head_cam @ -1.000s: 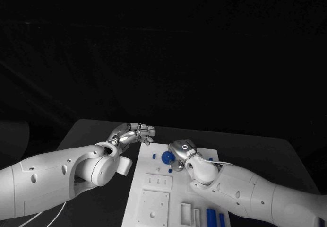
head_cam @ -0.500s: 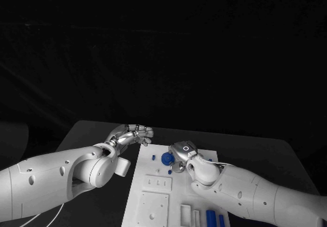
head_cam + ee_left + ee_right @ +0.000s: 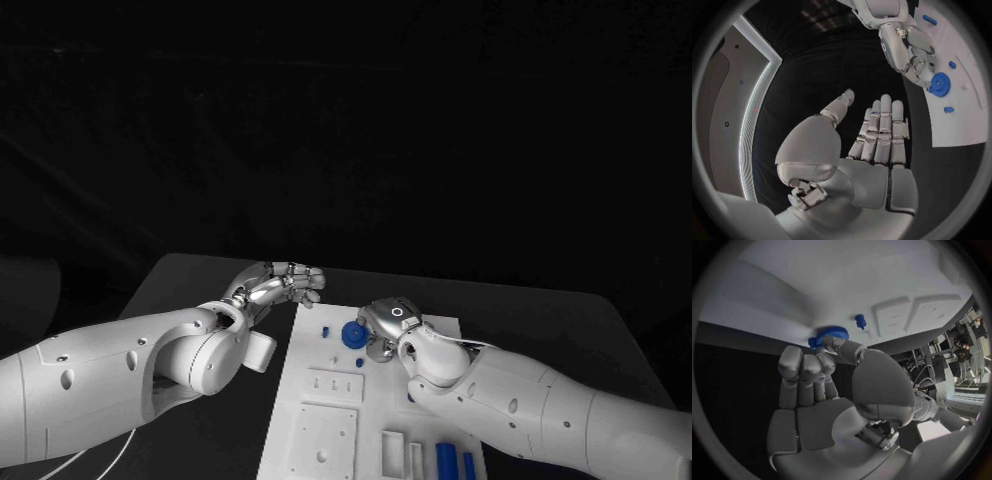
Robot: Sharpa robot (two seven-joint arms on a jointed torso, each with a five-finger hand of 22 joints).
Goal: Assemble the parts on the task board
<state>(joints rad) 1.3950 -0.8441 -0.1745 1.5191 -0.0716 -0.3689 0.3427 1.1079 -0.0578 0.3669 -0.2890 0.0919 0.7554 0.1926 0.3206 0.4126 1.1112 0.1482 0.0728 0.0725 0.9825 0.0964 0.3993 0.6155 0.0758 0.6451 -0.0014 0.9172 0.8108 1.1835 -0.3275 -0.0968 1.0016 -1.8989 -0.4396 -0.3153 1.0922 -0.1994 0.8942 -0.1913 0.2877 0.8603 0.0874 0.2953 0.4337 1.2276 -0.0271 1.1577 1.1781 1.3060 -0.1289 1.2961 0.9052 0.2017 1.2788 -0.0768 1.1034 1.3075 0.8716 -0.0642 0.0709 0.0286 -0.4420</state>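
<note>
While no writing reads, right hand beside blue gear, task board

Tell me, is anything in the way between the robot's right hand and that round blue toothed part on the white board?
Nothing visible: the right hand is already beside the round blue toothed part, on the white task board.

Environment: robotics laboratory test cell. Indicators: a black bench carrying a white task board with machined recesses, surrounded by black backdrop; an illuminated white frame strip at the perimeter; equipment racks and cabling beyond.
</note>
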